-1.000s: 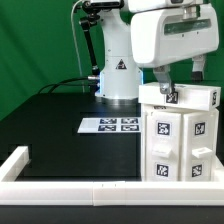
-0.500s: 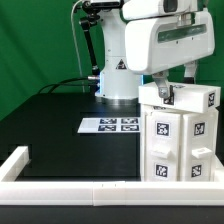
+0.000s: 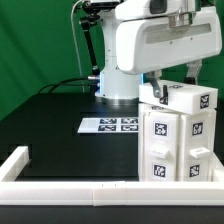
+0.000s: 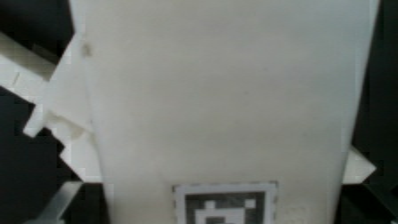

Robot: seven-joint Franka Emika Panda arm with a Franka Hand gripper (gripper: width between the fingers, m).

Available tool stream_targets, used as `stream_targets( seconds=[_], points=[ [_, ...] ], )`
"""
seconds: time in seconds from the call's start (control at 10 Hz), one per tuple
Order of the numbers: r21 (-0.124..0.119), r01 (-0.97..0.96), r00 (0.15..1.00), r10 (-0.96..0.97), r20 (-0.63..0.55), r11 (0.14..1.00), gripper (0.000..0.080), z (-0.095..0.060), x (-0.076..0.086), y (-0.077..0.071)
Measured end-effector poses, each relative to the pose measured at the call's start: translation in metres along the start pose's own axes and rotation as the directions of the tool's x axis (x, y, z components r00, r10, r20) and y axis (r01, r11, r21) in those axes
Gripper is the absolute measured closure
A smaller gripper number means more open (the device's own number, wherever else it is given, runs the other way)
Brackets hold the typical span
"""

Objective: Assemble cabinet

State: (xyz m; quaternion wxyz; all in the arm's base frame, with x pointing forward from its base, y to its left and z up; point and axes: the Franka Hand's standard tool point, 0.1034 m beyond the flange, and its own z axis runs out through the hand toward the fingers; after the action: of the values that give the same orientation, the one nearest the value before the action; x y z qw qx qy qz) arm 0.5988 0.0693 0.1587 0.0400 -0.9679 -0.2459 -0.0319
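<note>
The white cabinet [image 3: 178, 140] stands at the exterior view's right, its front faces bearing black-and-white tags. Its white top panel [image 3: 190, 98] sits tilted on top of the box. My gripper [image 3: 160, 92] hangs from the big white hand straight above and grips that panel near its middle. In the wrist view the panel [image 4: 214, 100] fills the picture, with one tag [image 4: 231, 205] near the jaws. The fingertips are mostly hidden by the panel.
The marker board [image 3: 110, 125] lies on the black table left of the cabinet. A long white border rail [image 3: 60, 187] runs along the front edge and left corner. The arm's base [image 3: 118, 75] stands behind, with cables and a green backdrop.
The hand has shifted toward the exterior view's left and a little down. The top panel has moved with it and now sits tilted on the cabinet.
</note>
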Motion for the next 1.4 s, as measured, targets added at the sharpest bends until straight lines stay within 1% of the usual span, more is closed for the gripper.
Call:
stream_targets(
  seconds=[0.1,0.3,0.5,0.7,1.0,1.2,1.3,1.4],
  points=[
    [0.0,-0.116,0.993,0.116,0.0,0.993,0.0243,0.0002,0.0002,-0.001],
    [-0.002,-0.287,0.958,0.287,-0.008,0.958,0.0243,0.0005,0.0009,-0.0008],
    [-0.002,-0.482,0.876,0.481,-0.019,0.876,0.0242,0.001,0.002,-0.003],
    [0.001,-0.597,0.802,0.597,-0.022,0.802,0.0242,0.001,0.0023,-0.0023],
    [0.004,-0.708,0.706,0.707,-0.022,0.707,0.0242,0.0011,0.0025,-0.0021],
    [0.01,-0.815,0.578,0.815,-0.026,0.579,0.0242,0.0008,0.0025,-0.0022],
    [0.02,-0.884,0.466,0.884,-0.037,0.467,0.0242,0.0014,-0.0008,-0.0045],
    [0.026,-0.945,0.325,0.945,-0.035,0.325,0.0242,0.0013,-0.0057,-0.0075]
  ],
)
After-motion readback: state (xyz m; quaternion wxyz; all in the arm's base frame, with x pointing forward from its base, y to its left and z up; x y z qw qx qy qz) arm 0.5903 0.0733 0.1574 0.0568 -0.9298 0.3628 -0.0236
